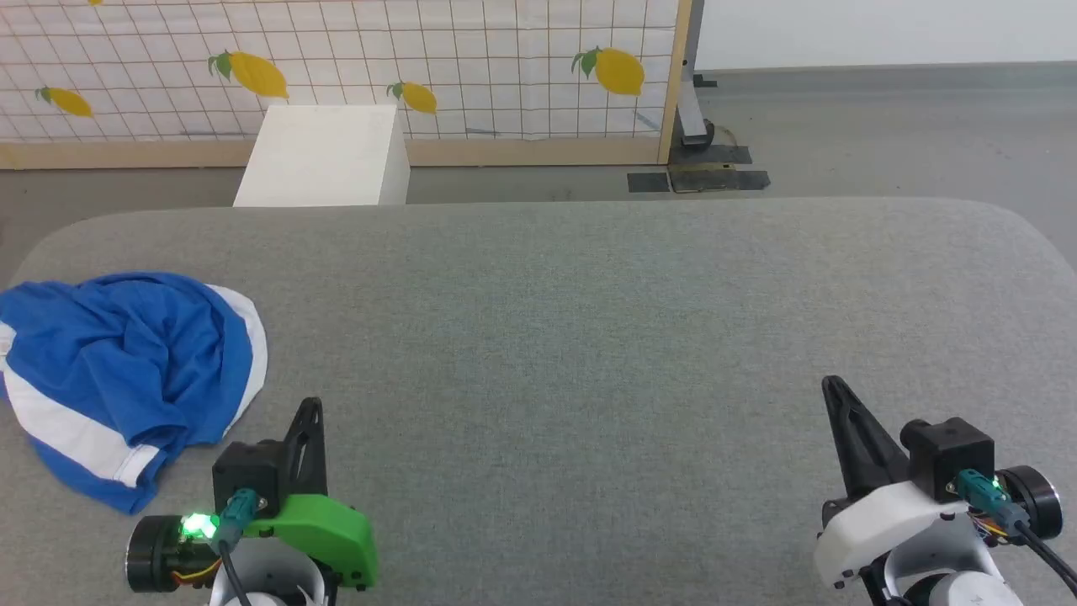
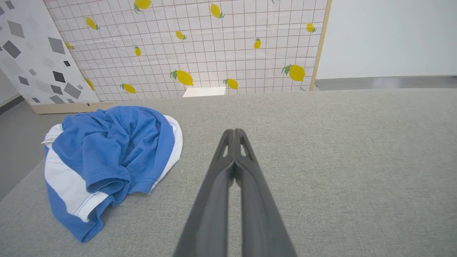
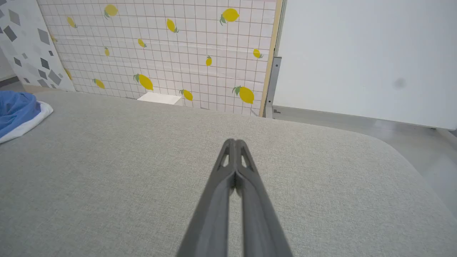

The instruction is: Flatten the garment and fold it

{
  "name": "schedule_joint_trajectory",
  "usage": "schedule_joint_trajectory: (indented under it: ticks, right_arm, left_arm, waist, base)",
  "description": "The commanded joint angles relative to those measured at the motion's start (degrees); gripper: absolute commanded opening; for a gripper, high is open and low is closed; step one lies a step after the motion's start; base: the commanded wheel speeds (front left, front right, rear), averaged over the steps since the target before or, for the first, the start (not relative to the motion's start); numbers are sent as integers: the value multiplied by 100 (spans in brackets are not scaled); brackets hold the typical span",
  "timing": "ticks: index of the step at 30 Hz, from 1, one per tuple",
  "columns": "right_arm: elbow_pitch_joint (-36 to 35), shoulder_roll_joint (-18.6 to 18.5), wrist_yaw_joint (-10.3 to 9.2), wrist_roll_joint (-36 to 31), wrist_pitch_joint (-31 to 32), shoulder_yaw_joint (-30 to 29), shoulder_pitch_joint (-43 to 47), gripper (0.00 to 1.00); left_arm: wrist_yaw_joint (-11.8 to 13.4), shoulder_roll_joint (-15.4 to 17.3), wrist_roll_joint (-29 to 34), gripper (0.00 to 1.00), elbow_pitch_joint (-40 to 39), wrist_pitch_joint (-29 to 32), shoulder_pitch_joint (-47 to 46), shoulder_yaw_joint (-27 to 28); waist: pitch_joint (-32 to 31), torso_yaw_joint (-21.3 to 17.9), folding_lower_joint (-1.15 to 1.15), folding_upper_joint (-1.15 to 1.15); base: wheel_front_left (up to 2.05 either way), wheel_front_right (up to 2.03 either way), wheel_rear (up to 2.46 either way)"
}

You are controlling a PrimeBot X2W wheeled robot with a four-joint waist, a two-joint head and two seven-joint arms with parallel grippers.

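Observation:
The garment (image 1: pixel 126 370), royal-blue cloth with broad white stripes, lies crumpled in a heap at the left end of the grey table (image 1: pixel 589 337). In the left wrist view the garment (image 2: pixel 110 157) sits left of my fingers, part of a white stripe at its far left edge. My left gripper (image 1: pixel 311 406) is shut and holds nothing, just right of the heap's near edge. My left gripper (image 2: pixel 234 131) has its tips pressed together. My right gripper (image 1: pixel 831 384) is shut and holds nothing, far from the cloth at the table's right side. The right wrist view shows my right gripper (image 3: pixel 234 141) and the garment (image 3: pixel 18 112) at its left edge.
A white box (image 1: pixel 324 156) stands on the floor beyond the table's far edge. Behind it is a lemon-patterned grid panel (image 1: pixel 471 59) with a wooden frame. The table's rounded right corner (image 3: pixel 403 160) drops to the grey floor (image 1: pixel 883 126).

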Motion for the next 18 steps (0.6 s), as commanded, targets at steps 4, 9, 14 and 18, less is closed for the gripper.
schedule_joint_trajectory:
  ticks: [4,9,14,18]
  right_arm:
    - [-18,-6,-8,-37,-40,8,-92,0]
    - [-18,-6,-8,-37,-40,8,-92,0]
    - [-18,-6,-8,-37,-40,8,-92,0]
    - [4,1,0,10,5,-3,6,100]
  left_arm:
    - [-6,-30,59,0,-16,8,-106,23]
    - [-6,-30,59,0,-16,8,-106,23]
    - [-6,-30,59,0,-16,8,-106,23]
    - [-1,0,-14,100,3,-5,10,-12]
  waist:
    - [0,0,0,0]
    - [0,0,0,0]
    - [0,0,0,0]
    - [0,0,0,0]
  base:
    - [0,0,0]
    - [0,0,0]
    - [0,0,0]
    - [0,0,0]
